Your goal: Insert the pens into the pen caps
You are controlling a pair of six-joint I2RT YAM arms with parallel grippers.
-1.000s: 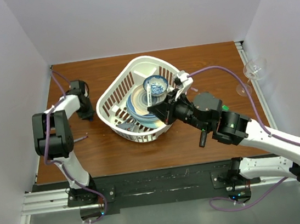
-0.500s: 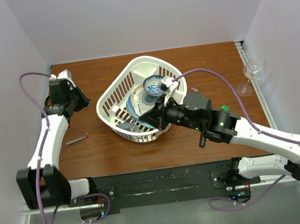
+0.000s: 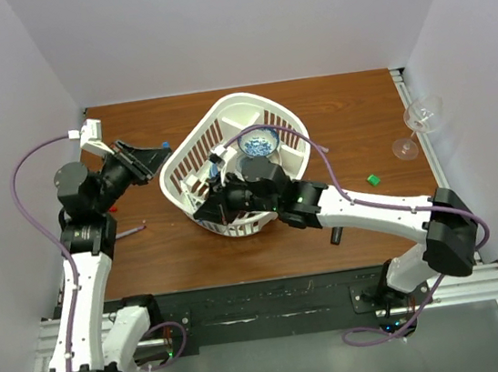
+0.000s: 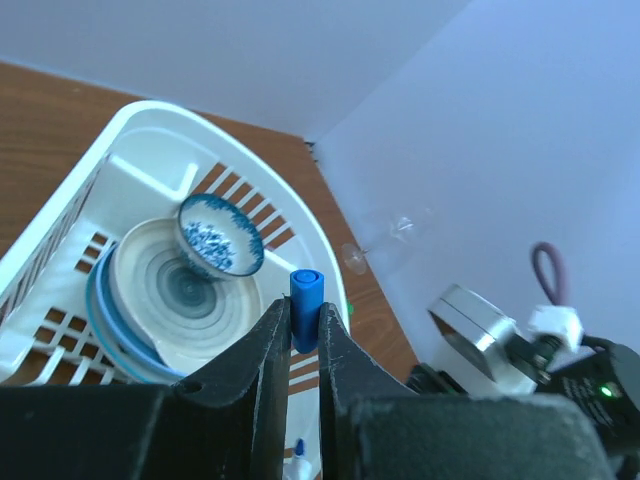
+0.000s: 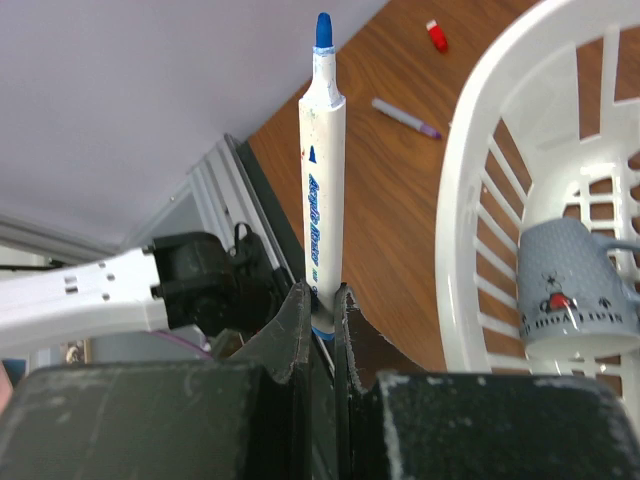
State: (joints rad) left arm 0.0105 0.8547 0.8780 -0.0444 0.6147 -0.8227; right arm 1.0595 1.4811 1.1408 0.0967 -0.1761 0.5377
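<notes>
Currently: pen and cap are each in a gripper, not yet joined.

- Landmark: white basket (image 3: 231,107), holding crockery.
- Left gripper (image 4: 303,335): jaws narrow, pinching a blue cap (image 4: 306,295) by its lower half. The cap's free end points toward the basket's left rim.
- Right gripper (image 5: 322,300): jaws clamped on the lower barrel of a white-barrelled pen (image 5: 322,160). The blue tip is bare and aims out past the basket's left wall.
- Change: a second ago the left arm sat low, well to the left of the basket. It is now raised and turned toward the left rim. The right arm, then at the basket's right side, now reaches across above the basket to its left half.
- Reading: the two arms have converged for mating. Tip and cap look near but apart, so lining up their axes is probably the next need.
- Loose stock:
  - green cap (image 3: 372,180), right of the basket
  - black marker (image 3: 335,232), near the basket's front right
  - purple pen (image 3: 131,230), left of the basket
  - red cap (image 5: 437,35), also left of the basket
</notes>
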